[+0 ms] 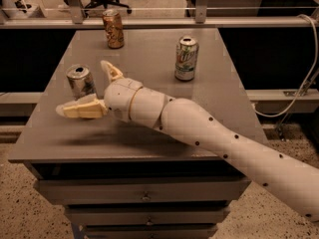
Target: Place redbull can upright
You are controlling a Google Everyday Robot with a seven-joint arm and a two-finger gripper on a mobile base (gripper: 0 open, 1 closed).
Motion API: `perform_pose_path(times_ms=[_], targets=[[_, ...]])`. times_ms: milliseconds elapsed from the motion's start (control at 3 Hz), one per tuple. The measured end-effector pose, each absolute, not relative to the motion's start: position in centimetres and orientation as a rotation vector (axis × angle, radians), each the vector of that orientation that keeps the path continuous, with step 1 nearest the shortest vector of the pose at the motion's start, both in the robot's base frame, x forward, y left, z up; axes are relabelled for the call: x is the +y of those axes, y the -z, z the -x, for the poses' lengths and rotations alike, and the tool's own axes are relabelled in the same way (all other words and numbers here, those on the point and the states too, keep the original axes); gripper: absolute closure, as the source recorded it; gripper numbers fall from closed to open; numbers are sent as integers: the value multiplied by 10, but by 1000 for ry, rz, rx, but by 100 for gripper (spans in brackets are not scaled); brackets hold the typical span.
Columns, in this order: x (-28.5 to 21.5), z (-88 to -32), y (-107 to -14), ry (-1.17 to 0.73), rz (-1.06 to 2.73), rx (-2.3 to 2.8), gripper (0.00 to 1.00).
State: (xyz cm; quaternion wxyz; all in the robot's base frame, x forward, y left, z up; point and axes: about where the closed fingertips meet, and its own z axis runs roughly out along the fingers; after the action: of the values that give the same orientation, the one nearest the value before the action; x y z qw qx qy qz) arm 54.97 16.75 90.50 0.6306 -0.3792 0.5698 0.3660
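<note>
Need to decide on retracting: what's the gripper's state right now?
Gripper: open, low over the table's left side, fingers spread wide around the upright redbull can, not clamped on it.

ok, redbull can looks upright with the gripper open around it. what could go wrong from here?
1. The redbull can stands between the fingers of the open gripper. A sideways or swinging retreat could let the lower finger clip and topple it.
2. The can is slim and sits near the left edge of the table, so a knock might send it rolling off.
</note>
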Motion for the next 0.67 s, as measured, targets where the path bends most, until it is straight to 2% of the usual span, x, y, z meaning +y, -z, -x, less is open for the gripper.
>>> perform_pose_path(times_ms=[333, 667], targets=[[136, -549, -912, -777, 880, 1345, 0], [52, -543, -943, -647, 893, 1417, 0]])
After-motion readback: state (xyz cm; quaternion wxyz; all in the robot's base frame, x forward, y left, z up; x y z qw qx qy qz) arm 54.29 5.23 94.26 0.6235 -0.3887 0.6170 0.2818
